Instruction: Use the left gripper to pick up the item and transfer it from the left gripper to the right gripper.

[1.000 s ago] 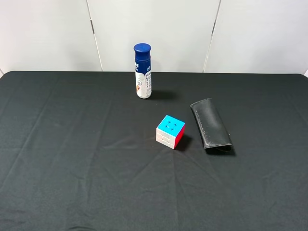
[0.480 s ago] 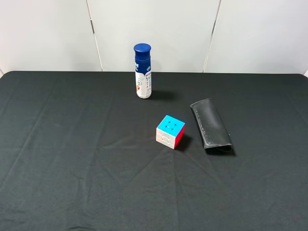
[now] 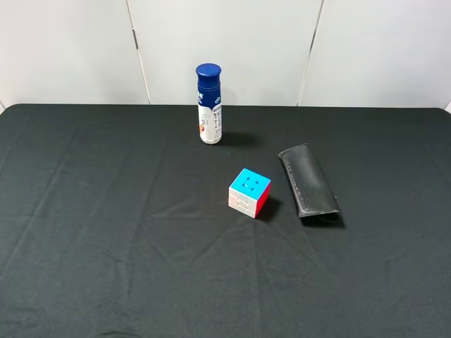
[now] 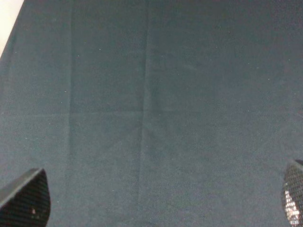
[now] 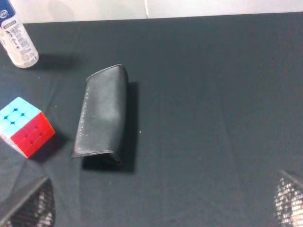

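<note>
Pouch (image 3: 308, 182) flat beside cube (image 3: 249, 192), long axis near-to-far; both grippers' fingers (image 4: 26, 198) (image 5: 28, 208) wide apart, empty.

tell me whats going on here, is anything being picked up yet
Not yet. The black pouch lies flat on the black cloth, untouched, with a puzzle cube beside it and a blue-capped bottle standing further back. Neither arm shows in the high view. The left gripper is open over bare cloth, with none of the three things in its view. The right gripper is also open and empty, its camera looking at the pouch.
</note>
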`<state>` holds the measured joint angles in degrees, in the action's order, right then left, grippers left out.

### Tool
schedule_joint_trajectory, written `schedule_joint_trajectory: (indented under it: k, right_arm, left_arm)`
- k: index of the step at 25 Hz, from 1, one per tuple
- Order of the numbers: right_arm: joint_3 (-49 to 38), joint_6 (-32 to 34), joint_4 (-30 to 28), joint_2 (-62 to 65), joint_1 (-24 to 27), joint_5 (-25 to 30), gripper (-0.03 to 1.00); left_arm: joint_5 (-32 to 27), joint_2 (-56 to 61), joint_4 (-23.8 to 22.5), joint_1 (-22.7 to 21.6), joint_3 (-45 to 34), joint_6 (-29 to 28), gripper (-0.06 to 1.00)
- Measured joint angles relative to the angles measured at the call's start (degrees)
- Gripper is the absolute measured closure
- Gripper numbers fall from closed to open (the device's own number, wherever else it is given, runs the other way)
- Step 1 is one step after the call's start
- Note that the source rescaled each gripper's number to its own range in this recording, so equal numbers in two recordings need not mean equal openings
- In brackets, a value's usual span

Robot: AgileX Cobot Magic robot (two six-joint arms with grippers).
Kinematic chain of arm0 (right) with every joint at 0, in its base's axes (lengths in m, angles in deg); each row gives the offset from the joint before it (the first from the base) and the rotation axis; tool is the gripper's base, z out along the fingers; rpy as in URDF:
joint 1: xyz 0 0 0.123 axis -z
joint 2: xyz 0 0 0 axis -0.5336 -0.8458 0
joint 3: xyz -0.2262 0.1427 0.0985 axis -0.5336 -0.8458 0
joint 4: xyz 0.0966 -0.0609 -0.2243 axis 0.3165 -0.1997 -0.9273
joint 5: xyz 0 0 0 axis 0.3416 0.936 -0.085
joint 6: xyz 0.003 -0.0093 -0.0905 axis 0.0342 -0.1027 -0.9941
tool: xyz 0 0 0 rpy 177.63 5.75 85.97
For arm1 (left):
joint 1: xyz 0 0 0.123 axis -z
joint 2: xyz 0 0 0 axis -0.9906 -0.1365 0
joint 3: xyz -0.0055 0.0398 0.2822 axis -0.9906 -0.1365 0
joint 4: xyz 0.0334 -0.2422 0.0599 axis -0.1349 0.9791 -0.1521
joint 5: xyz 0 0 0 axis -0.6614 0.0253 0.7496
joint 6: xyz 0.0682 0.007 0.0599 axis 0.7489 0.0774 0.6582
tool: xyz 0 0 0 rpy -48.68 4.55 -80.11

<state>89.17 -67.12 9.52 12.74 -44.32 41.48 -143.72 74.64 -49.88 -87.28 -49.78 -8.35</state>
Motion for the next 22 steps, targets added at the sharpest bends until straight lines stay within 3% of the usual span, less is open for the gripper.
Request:
schedule_joint_trajectory:
  k: [8, 22]
  right_arm:
    - [0.0, 0.0, 0.0, 0.0, 11.9, 0.0, -0.03]
    - [0.0, 0.0, 0.0, 0.0, 12.5, 0.0, -0.03]
  left_arm:
    - [0.0, 0.0, 0.0, 0.0, 0.0, 0.0, -0.01]
    - [0.0, 0.0, 0.0, 0.0, 0.0, 0.0, -0.01]
